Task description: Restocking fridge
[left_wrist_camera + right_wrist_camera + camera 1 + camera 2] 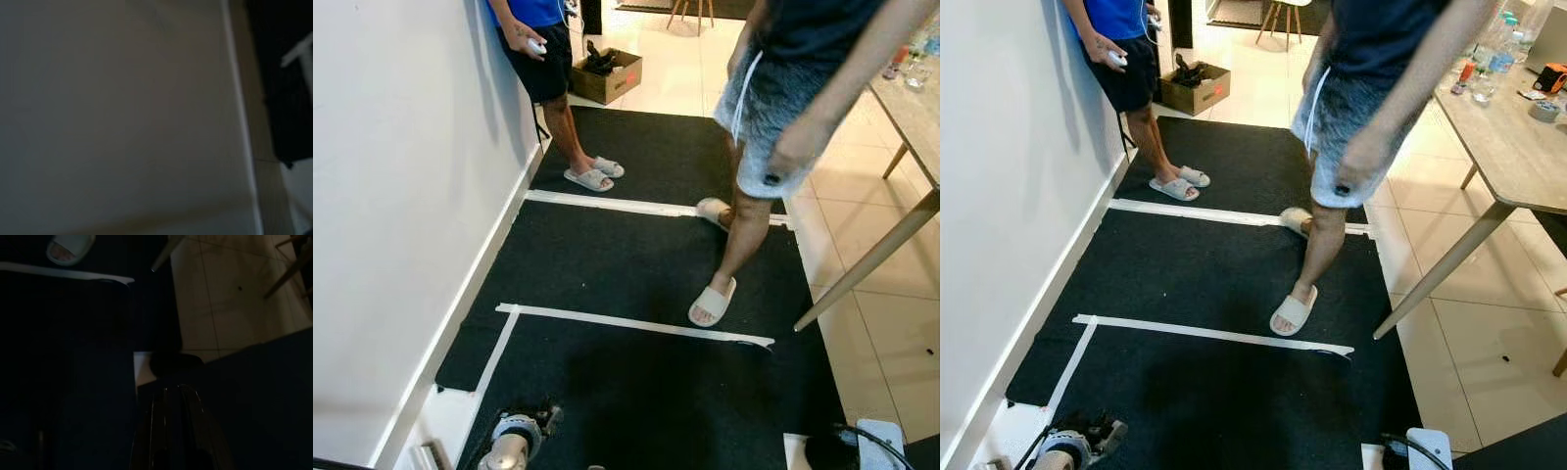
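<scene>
On the black mat (636,264) — two people (773,117), heads cut off

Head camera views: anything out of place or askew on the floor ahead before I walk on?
Two people stand on the black floor mat, one stepping across the path in white slippers. The nearer white tape line has a lifted, curled end by the wooden table leg. No fridge appears ahead.

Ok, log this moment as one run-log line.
phase: standing, left arm still, right arm moving | ahead: black mat with white tape lines | people: one by wall, one mid-mat | right: wooden table | fridge: unseen
</scene>
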